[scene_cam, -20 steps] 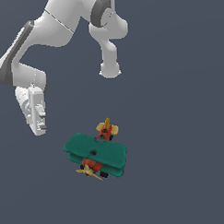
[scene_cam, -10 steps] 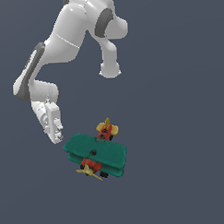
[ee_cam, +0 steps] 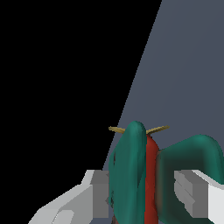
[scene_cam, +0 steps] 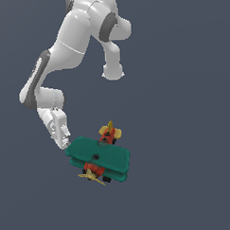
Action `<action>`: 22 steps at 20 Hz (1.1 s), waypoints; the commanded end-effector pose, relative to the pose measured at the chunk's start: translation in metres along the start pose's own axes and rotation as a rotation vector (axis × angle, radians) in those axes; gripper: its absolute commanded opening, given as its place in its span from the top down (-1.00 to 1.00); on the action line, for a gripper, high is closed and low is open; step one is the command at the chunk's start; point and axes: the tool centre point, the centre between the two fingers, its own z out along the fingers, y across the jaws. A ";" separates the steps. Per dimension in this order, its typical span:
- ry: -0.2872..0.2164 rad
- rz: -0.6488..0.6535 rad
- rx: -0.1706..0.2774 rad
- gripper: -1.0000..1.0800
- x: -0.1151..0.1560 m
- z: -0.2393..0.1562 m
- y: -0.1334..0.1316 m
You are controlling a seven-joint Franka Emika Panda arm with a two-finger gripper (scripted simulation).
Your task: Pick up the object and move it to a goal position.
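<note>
The object is a small toy biplane point(scene_cam: 102, 157) with two teal wings, a red body, a tan propeller and a yellow tail, resting on the dark floor. My gripper point(scene_cam: 65, 140) hangs at the wing tip on the exterior view's left, pointing sideways. In the wrist view the teal wing point(ee_cam: 129, 175) and red body stand between my two grey fingers point(ee_cam: 94, 194), which sit apart on either side. The gripper point(ee_cam: 141, 192) is open, and there is a gap between the far finger and the wing.
The floor point(scene_cam: 184, 133) is a plain dark grey surface with nothing else on it. The white arm point(scene_cam: 76, 43) arches over the area behind the plane. Half of the wrist view is black.
The arm has swung down and toward the exterior view's right, bringing the gripper from well away from the plane to its wing tip. The plane has not moved.
</note>
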 end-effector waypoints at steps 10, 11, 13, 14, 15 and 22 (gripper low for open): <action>-0.012 0.013 0.004 -0.23 -0.009 0.010 0.002; -0.012 0.013 0.004 -0.23 -0.009 0.010 0.002; -0.011 0.012 0.004 -0.23 -0.008 0.009 0.002; -0.011 0.012 0.004 -0.23 -0.008 0.010 0.002; -0.011 0.012 0.004 -0.23 -0.008 0.012 0.002; -0.012 0.014 0.004 -0.23 -0.010 0.037 0.002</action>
